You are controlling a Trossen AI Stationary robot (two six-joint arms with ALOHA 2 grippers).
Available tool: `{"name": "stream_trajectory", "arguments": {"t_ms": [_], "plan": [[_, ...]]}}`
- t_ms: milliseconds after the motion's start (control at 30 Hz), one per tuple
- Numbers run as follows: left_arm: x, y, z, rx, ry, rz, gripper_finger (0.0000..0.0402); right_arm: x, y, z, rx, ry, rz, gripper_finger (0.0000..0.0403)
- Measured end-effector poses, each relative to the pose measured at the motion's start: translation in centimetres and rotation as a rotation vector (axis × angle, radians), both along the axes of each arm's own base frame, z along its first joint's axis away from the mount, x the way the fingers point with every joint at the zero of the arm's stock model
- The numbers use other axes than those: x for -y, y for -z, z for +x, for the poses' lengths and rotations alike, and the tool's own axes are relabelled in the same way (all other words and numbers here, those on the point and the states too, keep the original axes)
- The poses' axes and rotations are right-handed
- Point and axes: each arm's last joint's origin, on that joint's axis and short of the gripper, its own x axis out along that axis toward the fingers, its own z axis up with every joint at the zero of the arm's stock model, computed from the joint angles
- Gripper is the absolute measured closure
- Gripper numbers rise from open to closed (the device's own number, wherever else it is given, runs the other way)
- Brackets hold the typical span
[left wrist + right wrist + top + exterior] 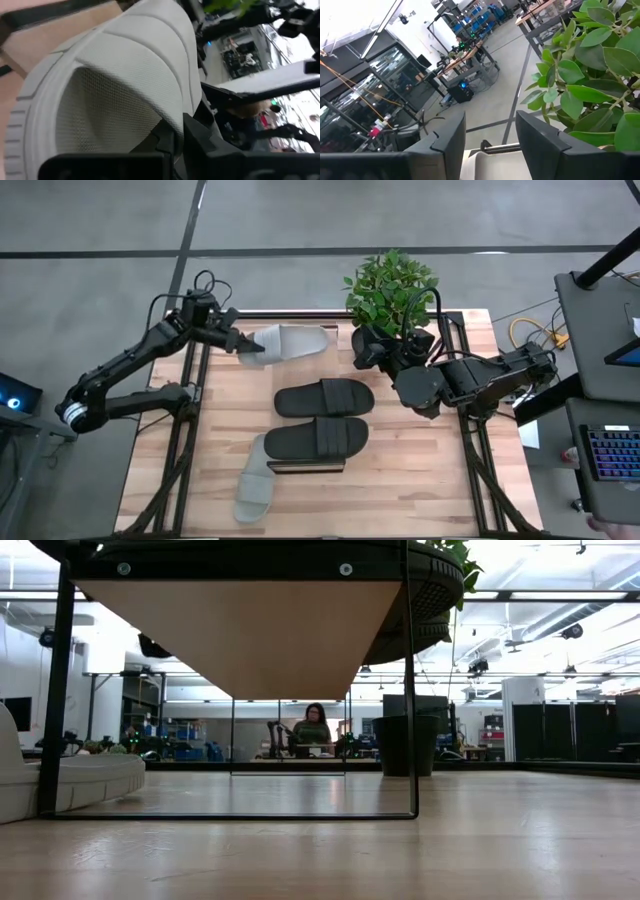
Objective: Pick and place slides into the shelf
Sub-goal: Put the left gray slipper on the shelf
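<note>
Hidden: the left gripper fingertips are vanishing under the strap.
Pale grey slide: ribbed, held up in the air at the tabletop's far edge, pinched by the closed left gripper.
Right gripper: hovering parted, empty, beside the plant.

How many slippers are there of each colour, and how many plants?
Pale grey slides: 2, one at the far edge, held by the left pincer, one near the front
Black slides: 2
Potted plants: 1
Total: 5
</note>
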Motion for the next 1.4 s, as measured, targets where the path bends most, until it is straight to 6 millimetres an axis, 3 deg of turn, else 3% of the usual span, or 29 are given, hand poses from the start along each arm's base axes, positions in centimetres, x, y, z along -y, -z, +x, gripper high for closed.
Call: {"name": "stream_trajectory", "arguments": {"t_ms": [233, 633, 1400], "plan": [[-0.7, 0.4, 0.6, -0.065, -0.030, -0.042, 0.0401, 0.0, 0.0, 0.0, -0.003, 0.000, -0.001, 0.0243], [-2.1, 0.4, 2.6, -0.056, 0.089, -0.131, 0.0401, 0.0, 0.0, 0.0, -0.003, 0.000, -0.001, 0.0243], [-3.8, 2.8, 4.7, -0.132, 0.099, -0.205, 0.0401, 0.0, 0.1, 0.0, -0.017, 0.000, -0.009, 0.0251]]}}
